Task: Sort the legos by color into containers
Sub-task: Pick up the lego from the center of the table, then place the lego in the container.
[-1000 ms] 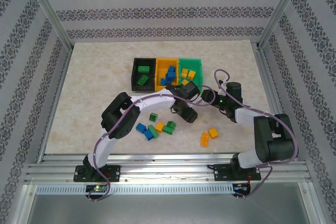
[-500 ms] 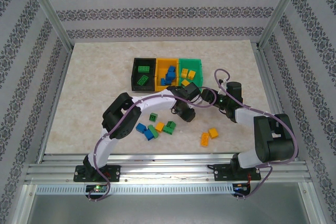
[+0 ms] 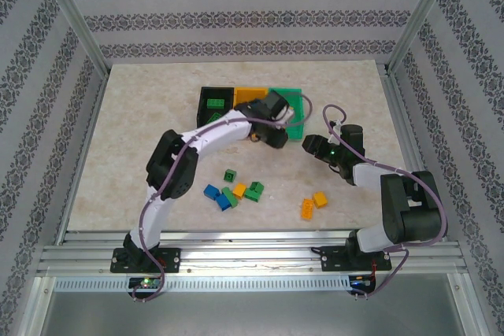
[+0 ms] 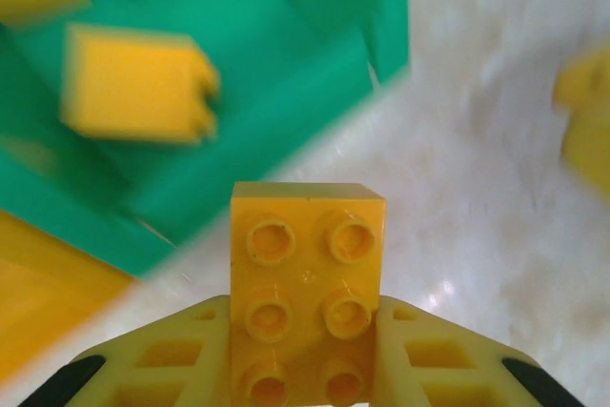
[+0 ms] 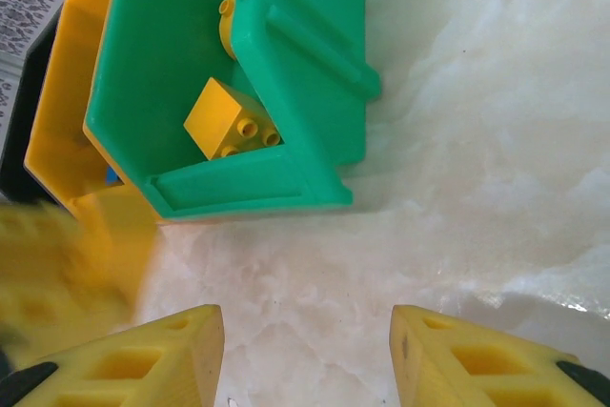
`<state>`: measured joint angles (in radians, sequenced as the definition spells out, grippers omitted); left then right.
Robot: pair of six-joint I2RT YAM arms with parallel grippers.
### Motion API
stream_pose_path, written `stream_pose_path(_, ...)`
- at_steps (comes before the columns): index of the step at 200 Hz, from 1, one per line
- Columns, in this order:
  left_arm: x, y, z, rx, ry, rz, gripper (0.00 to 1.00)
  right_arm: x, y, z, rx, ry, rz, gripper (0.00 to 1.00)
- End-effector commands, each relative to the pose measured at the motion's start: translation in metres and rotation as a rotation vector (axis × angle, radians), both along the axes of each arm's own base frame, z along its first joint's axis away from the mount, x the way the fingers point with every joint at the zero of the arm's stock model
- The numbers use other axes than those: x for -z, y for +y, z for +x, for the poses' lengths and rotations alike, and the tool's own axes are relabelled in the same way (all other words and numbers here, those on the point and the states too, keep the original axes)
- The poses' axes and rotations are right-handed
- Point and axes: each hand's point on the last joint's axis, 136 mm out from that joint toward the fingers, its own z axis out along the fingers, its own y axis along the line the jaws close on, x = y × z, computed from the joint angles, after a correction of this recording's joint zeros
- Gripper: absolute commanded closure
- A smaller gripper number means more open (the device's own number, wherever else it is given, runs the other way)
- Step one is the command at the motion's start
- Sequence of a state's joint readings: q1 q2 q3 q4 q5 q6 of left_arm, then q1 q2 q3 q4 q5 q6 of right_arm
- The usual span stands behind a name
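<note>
Patterned walls (image 3: 236,17), seemingly marbled beige tabletop (image 3: 142,131)

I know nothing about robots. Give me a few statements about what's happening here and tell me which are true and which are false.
1. The left gripper holds a yellow-orange brick. True.
2. The right gripper is clamped on a blue brick. False: its fingers are apart with nothing between them.
3. The green bin contains yellow-orange bricks. True.
4. The black bin contains blue bricks. False: green bricks lie in it.
5. Every brick is already in a bin. False: several loose bricks lie on the table.
</note>
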<state>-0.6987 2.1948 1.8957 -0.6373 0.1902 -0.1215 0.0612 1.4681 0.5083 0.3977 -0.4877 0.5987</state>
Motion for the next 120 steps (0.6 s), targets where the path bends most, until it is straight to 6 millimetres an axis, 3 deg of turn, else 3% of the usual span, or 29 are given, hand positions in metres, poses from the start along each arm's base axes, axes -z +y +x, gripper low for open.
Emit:
stream_pose_path(1,-0.045,0.0,0.037,-0.06,-0.079,-0.091,0.67,-0.007,-0.004,0.001,0.013,-0.031,0.002,0.5)
stream_pose_path(29,-0.06,-0.003,0.074,-0.1,-0.107,-0.119,0.6,-0.006,-0.005,0.0,0.013,-0.027,0.003,0.5)
stream_pose_path(49,-0.062,-0.008,0.09,-0.104,-0.112,-0.121,0.47,-0.006,-0.005,0.0,0.014,-0.027,0.002,0.5)
stream_pose_path(84,-0.055,-0.016,0.081,-0.089,-0.06,-0.135,0.41,-0.005,-0.007,0.001,0.018,-0.027,-0.003,0.5)
stream_pose_path(120,-0.062,-0.003,0.064,-0.09,-0.089,-0.129,0.41,-0.003,-0.006,0.001,0.017,-0.021,-0.003,0.5)
